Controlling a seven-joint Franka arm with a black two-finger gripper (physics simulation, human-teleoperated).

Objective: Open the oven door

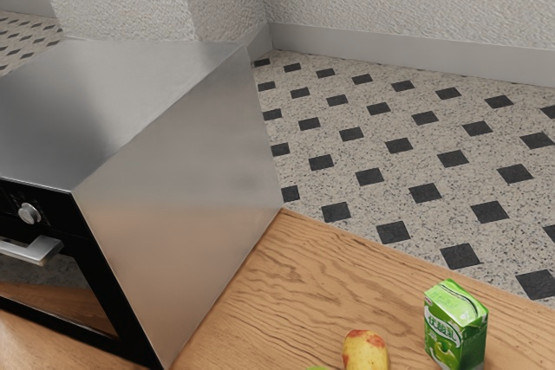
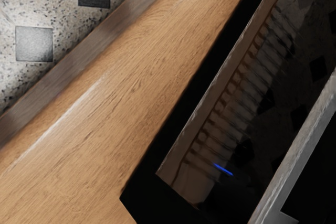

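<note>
I see the oven door (image 1: 62, 299) shut, toward eight o'clock in the exterior view, the knob (image 1: 29, 214) at twelve from its handle (image 1: 33, 251). I can't tell whether the gripper is open or closed. Fruit (image 1: 365, 351) lies near five, with a carton (image 1: 455, 327) beside it.

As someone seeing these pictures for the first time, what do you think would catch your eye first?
Probably the big metal-sided oven at the exterior view's left, its silver handle bright against the black front. Next, the green carton standing on the wooden table, beside a yellow-and-red fruit. Behind them, dark squares pattern the speckled floor.
</note>
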